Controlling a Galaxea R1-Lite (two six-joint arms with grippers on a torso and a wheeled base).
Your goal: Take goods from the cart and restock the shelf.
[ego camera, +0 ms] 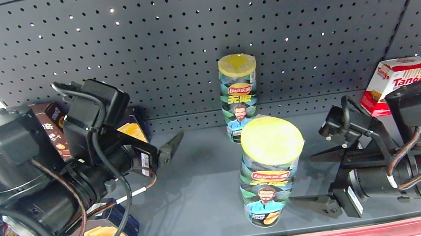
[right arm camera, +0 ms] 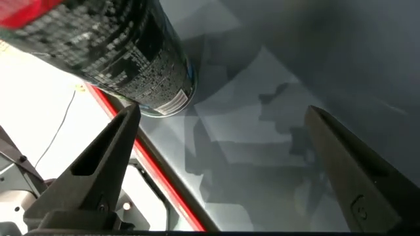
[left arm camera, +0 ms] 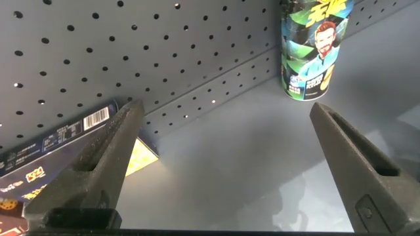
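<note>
2 chip cans with yellow lids stand upright on the grey shelf [ego camera: 197, 196]. The rear can [ego camera: 239, 96] is against the pegboard back [ego camera: 179, 26]. The front can [ego camera: 272, 175] stands near the shelf's red front edge, ahead of the rear can and apart from it.

The right gripper [ego camera: 306, 178] hangs low over the shelf, just to the right of the front can and pointing toward it. Its fingers are spread wide and hold nothing. In the right wrist view the front can [right arm camera: 125, 59] sits off to one side of the right gripper [right arm camera: 223, 111], not between the fingers.

The left gripper [ego camera: 168, 145] is over the left part of the shelf, well apart from both cans. In the left wrist view the left gripper [left arm camera: 224, 111] has its fingers wide apart with nothing in them, bare shelf lies between them, and the rear can [left arm camera: 312, 49] stands farther off.

A dark blue box [ego camera: 102, 232] lies near the front edge at the left. A brown box [ego camera: 52, 126] stands behind the left arm. A red and white wafer box [ego camera: 396, 78] leans at the far right, near the pegboard.
</note>
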